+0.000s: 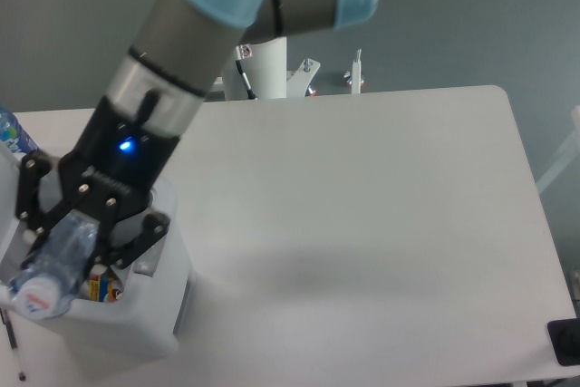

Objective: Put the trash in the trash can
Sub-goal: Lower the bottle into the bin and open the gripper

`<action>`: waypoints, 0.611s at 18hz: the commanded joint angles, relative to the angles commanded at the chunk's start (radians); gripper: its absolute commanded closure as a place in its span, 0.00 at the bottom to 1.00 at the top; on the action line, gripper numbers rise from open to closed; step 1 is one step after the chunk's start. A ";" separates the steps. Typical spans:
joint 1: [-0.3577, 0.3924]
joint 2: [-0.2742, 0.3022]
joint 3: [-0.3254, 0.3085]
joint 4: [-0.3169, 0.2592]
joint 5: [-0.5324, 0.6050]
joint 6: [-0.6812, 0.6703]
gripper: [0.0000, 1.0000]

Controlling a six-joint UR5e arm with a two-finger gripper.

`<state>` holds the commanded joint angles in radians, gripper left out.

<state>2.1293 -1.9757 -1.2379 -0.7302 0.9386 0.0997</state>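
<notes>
The trash here is a crushed clear bluish bottle (67, 244) with a white cap (37, 295). It hangs tilted, cap downward, over the front left part of the trash can (136, 325), a white bin at the table's left front corner. My gripper (76, 251) is shut on the bottle's body, with its black fingers (138, 235) on either side, low over the bin's opening. The arm hides much of the bin's inside.
Colourful yellow-red packets (101, 288) lie inside the bin. A bottle with a blue-and-white label (11, 135) stands behind the bin at the far left. The white table (362, 224) stretches to the right. A black object (565, 342) sits at its front right corner.
</notes>
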 joint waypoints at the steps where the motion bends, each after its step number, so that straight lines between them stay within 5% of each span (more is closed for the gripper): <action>1: -0.009 -0.002 0.000 0.002 0.011 0.000 0.60; 6: -0.026 -0.002 -0.008 0.002 0.012 0.014 0.35; 9: -0.028 0.003 -0.024 0.002 0.014 0.032 0.09; 11: -0.028 0.021 -0.050 0.002 0.014 0.037 0.04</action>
<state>2.1016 -1.9544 -1.2884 -0.7286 0.9526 0.1365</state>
